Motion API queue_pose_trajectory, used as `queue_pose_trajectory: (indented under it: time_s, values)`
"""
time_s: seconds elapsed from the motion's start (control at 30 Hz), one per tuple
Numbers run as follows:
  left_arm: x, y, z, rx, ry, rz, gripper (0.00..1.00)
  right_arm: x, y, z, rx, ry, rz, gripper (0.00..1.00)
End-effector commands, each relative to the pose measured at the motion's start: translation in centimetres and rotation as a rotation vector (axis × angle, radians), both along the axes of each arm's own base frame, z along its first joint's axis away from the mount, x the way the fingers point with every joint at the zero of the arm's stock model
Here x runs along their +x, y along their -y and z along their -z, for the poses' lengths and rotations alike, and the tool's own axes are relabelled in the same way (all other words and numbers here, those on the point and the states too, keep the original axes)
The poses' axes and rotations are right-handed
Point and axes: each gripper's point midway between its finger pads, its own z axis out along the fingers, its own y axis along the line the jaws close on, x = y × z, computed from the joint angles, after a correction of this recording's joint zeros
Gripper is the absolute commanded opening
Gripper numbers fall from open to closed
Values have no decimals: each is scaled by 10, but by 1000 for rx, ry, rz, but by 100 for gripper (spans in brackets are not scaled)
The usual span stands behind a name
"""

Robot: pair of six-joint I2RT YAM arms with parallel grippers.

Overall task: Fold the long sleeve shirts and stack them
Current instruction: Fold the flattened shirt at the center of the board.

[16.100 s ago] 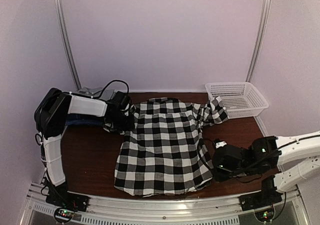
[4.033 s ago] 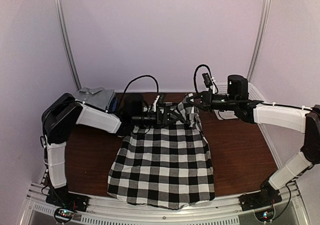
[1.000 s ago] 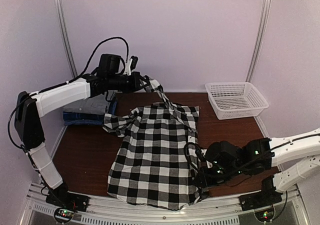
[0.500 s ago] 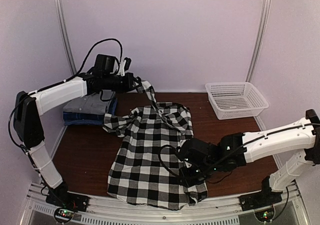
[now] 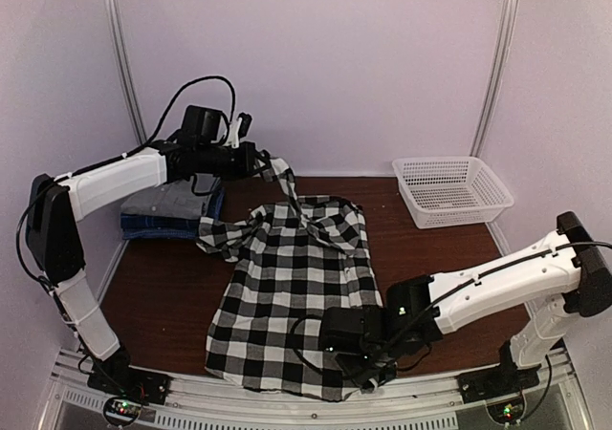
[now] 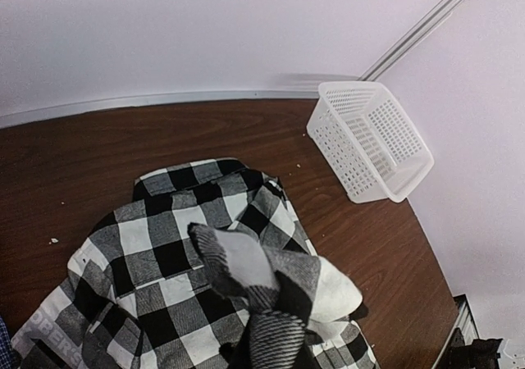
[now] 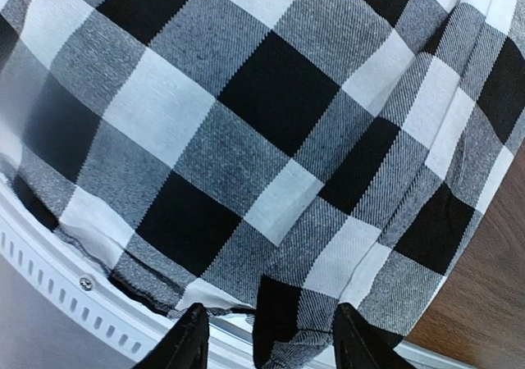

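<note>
Two arms reach over the brown table (image 5: 158, 291) in the overhead view. We see the left gripper (image 5: 260, 160) raised above the far left of the table, clamped on one sleeve (image 5: 287, 183) of the black-and-white plaid shirt (image 5: 277, 296). That sleeve hangs from it down to the collar end. The rest of the shirt lies spread across the middle of the table, its right side turned over onto itself. The right gripper (image 5: 361, 363) sits low at the shirt's near right hem. At the far left a folded grey shirt (image 5: 174, 199) rests on dark blue shirts (image 5: 153, 225), and a white mesh basket (image 5: 451, 189) stands at the far right.

From the left wrist we see the sleeve rising toward the lens, the collar end beneath it and the basket beyond. The fingers themselves are mostly hidden by the sleeve.

From the right wrist, two black fingertips (image 7: 187, 340) stand apart with a fold of hem between them, above the metal rail (image 7: 49, 271). We cannot tell whether they pinch it.
</note>
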Motion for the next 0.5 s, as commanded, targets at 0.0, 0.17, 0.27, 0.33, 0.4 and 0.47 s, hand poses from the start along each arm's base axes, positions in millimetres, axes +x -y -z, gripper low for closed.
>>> queue_pose_trajectory:
  time_s: [0.0,0.17,0.27,0.33,0.4,0.47]
  values:
    - [4,-1,-21,-18,63,6,0,9,12,-1,-120,108,-13,54]
    - [5,-1,-20,-19,59,2,0,13,6,-1,-140,148,-21,41]
    - [6,0,-21,-21,60,4,0,12,0,0,-122,144,-32,27]
    - [7,1,-23,-20,63,6,0,12,0,-1,-120,148,-34,17]
    - [9,2,-24,-19,66,8,0,13,-1,-5,-103,153,-29,8]
    - [10,3,-25,-20,69,9,0,13,-3,-9,-74,151,-23,1]
